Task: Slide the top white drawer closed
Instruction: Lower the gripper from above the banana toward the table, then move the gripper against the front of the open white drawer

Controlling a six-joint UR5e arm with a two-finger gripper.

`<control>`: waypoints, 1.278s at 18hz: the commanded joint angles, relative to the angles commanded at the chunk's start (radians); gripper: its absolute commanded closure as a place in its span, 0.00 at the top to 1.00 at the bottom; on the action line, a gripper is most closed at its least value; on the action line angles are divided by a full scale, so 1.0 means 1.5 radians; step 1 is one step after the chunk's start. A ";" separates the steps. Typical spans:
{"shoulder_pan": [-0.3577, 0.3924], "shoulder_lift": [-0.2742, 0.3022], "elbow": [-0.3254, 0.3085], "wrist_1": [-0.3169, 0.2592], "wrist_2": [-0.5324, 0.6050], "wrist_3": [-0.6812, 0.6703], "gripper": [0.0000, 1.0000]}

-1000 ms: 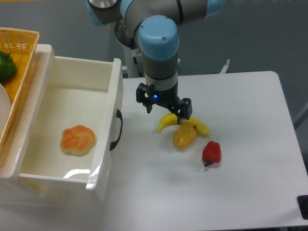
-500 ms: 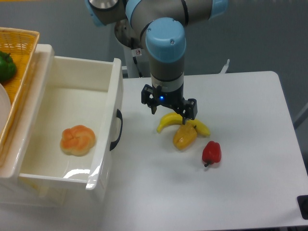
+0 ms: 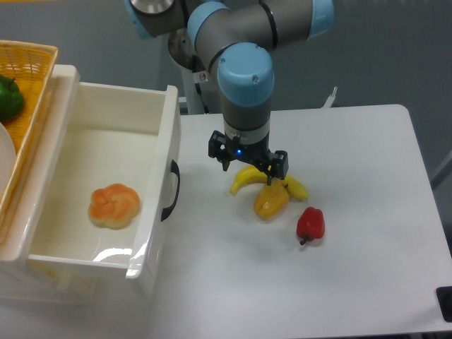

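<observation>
Still, the top white drawer (image 3: 106,205) sat wide open.
The gripper (image 3: 248,161) had drifted slightly right, its jaws seemingly apart, holding nothing.

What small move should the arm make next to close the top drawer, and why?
Probably move left toward the drawer front. The top white drawer stands wide open with a bun inside, and the gripper hangs over the banana, well to the right of the black handle, touching neither. It must reach the front panel before pushing.
</observation>
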 joint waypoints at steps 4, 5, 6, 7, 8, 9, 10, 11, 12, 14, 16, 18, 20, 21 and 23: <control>-0.011 -0.027 -0.006 0.031 -0.001 -0.120 1.00; -0.014 -0.035 -0.006 0.031 -0.001 -0.137 1.00; -0.020 -0.043 -0.006 0.031 -0.001 -0.143 1.00; -0.026 -0.047 -0.007 0.033 -0.002 -0.145 1.00; -0.027 -0.052 -0.007 0.034 -0.004 -0.147 1.00; -0.027 -0.054 -0.007 0.034 -0.010 -0.148 1.00; -0.028 -0.056 -0.008 0.033 -0.018 -0.148 1.00; -0.028 -0.059 -0.008 0.033 -0.027 -0.148 1.00; -0.030 -0.061 -0.008 0.033 -0.033 -0.148 1.00; -0.032 -0.064 -0.008 0.033 -0.047 -0.149 1.00; -0.033 -0.067 -0.008 0.033 -0.056 -0.148 1.00; -0.040 -0.075 -0.008 0.033 -0.056 -0.150 1.00; -0.042 -0.080 -0.008 0.033 -0.058 -0.149 1.00; -0.042 -0.081 -0.008 0.033 -0.063 -0.148 1.00; -0.044 -0.083 -0.008 0.033 -0.065 -0.148 1.00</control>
